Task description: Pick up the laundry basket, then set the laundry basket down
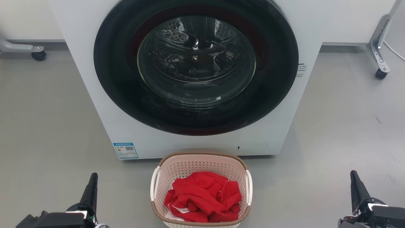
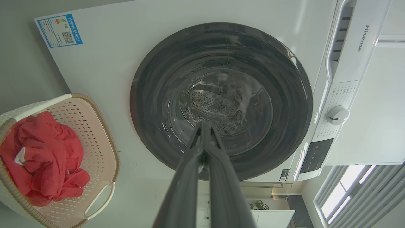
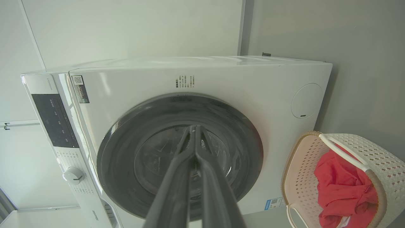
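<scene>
The laundry basket (image 1: pixel 196 166) is found standing upright on the grey floor (image 1: pixel 47 126), just in front of the washing machine (image 1: pixel 95 79), with red cloth (image 1: pixel 204 196) heaped inside. The left gripper (image 1: pixel 93 176) and right gripper (image 1: pixel 353 174) are held well apart from it, one at either side, each with fingers pressed together on nothing.

we log the laundry basket (image 1: pixel 196 165): pale pink, dotted all over with small perforations; rim (image 1: pixel 202 154) brown, woven-look; handles (image 1: pixel 154 186) white. cloth (image 1: pixel 204 196) plain red. washing machine (image 1: pixel 91 95) white, door ring (image 1: pixel 114 79) black, label (image 1: pixel 125 150) blue at near left. floor (image 1: pixel 47 126) grey.
</scene>
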Controlling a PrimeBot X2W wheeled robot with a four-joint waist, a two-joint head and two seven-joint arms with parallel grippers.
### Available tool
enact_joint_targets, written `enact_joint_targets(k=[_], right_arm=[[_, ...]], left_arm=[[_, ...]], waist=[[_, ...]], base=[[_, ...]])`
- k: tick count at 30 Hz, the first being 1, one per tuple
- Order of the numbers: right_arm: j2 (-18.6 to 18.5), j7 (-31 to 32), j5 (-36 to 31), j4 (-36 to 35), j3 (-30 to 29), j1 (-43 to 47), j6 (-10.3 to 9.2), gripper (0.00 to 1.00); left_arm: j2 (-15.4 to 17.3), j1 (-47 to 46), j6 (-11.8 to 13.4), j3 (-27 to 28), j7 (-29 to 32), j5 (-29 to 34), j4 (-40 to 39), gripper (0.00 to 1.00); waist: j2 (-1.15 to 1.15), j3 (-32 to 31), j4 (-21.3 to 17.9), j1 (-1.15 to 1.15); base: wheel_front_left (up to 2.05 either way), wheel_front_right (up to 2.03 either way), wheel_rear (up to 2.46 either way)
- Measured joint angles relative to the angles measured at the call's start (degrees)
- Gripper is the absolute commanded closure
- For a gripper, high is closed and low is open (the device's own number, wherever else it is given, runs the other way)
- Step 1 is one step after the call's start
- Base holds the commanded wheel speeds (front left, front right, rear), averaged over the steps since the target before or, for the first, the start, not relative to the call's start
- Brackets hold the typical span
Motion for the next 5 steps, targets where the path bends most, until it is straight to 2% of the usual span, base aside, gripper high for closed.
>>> enact_joint_targets(k=[5], right_arm=[[0.0,0.0,0.0,0.0,0.0,0.0,0.0,1.0]], left_arm=[[0.0,0.0,0.0,0.0,0.0,0.0,0.0,1.0]], waist=[[0.0,0.0,0.0,0.0]], base=[[0.0,0.0,0.0]])
